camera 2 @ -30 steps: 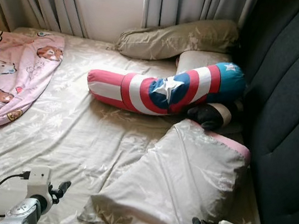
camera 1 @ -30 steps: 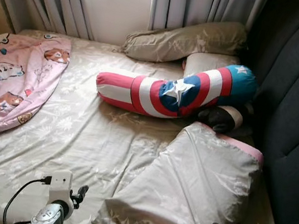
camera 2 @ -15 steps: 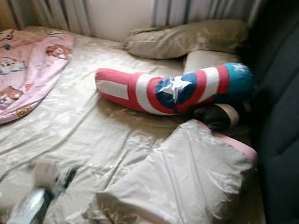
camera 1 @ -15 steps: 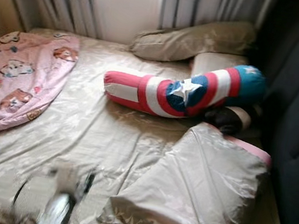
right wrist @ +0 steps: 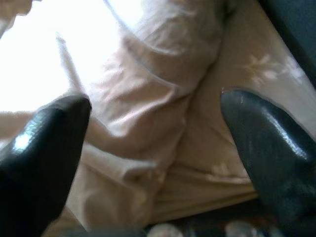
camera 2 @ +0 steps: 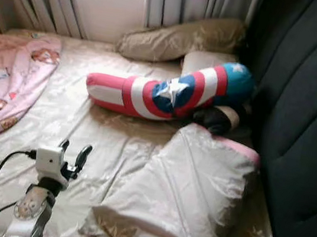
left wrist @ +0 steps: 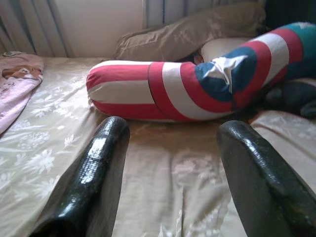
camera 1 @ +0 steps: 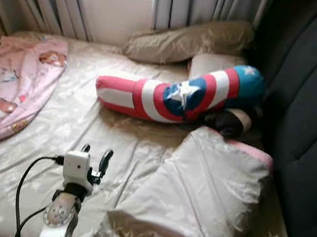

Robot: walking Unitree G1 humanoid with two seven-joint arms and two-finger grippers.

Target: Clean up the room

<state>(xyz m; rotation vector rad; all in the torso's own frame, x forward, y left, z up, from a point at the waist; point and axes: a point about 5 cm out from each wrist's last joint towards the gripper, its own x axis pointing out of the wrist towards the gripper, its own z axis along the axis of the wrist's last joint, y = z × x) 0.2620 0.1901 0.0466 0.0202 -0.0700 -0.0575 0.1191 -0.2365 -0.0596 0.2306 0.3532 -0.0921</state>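
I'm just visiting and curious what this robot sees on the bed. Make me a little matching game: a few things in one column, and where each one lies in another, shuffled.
Things:
1. pink cartoon blanket
2. striped star bolster
3. large beige pillow
4. left gripper

Places:
A. hovering open above the sheet at the near edge of the bed
B. spread on the far left side of the bed
C. nearest the robot, beside the dark headboard
D. across the middle of the bed, one end up near the headboard

Pairs: 1-B, 2-D, 3-C, 4-A
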